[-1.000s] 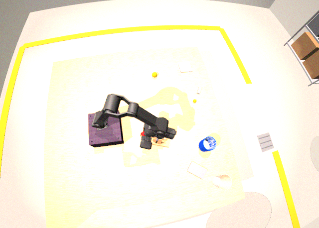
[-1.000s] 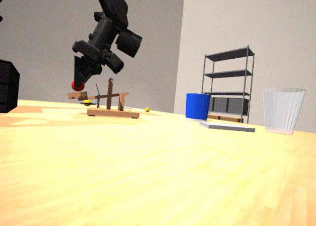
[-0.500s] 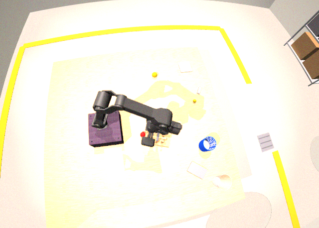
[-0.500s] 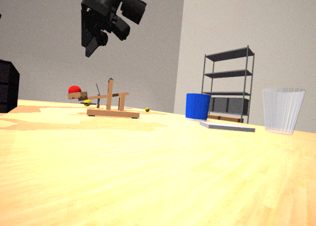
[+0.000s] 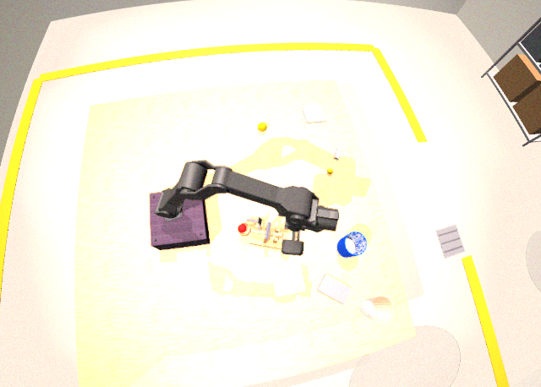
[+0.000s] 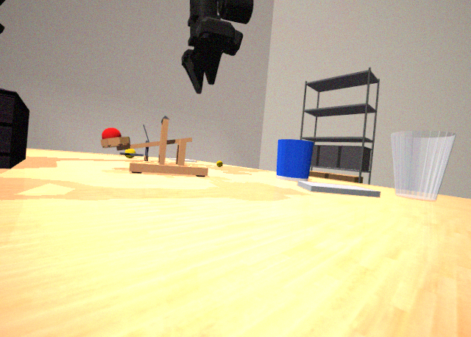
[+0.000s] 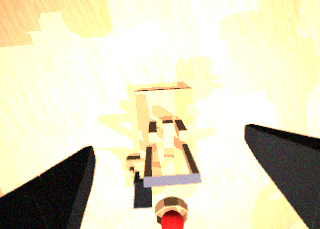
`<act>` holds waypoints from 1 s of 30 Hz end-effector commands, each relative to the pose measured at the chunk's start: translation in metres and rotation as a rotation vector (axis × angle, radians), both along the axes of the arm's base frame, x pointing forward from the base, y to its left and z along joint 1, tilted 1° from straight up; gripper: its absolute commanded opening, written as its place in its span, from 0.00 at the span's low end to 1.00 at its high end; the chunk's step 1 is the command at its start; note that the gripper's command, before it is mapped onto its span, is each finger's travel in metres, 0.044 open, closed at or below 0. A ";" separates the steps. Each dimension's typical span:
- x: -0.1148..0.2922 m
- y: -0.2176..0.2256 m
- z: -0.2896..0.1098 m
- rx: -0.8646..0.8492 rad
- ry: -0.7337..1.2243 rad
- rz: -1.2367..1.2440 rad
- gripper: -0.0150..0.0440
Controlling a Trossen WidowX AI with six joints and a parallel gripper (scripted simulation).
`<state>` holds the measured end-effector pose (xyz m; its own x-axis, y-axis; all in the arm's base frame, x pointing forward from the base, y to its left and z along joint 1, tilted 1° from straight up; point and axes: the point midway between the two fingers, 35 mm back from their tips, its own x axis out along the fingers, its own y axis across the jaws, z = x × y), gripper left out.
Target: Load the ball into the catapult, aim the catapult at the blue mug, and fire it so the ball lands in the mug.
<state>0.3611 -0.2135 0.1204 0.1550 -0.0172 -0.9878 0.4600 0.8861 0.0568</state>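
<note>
The red ball sits in the cup at the end of the catapult's throwing arm. The wooden catapult stands on the table, with its cup end toward the robot's base and its other end roughly toward the mug. The cup is raised above the table. The blue mug stands upright beyond the catapult, and no ball is visible in it. My gripper is open and empty, high above the catapult, with its fingers wide apart.
A clear ribbed cup and a flat grey-white slab are near the mug. Two yellow balls, a larger one and a smaller one, lie across the table. The dark base block is behind the catapult.
</note>
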 end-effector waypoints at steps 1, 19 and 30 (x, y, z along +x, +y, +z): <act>0.032 -0.019 0.014 -0.057 -0.118 0.020 1.00; 0.124 -0.077 0.084 -0.273 -0.494 0.078 1.00; 0.124 -0.077 0.084 -0.273 -0.494 0.078 1.00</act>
<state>0.4844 -0.2899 0.2041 0.6046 -0.2324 -0.7618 0.3747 0.9270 0.0145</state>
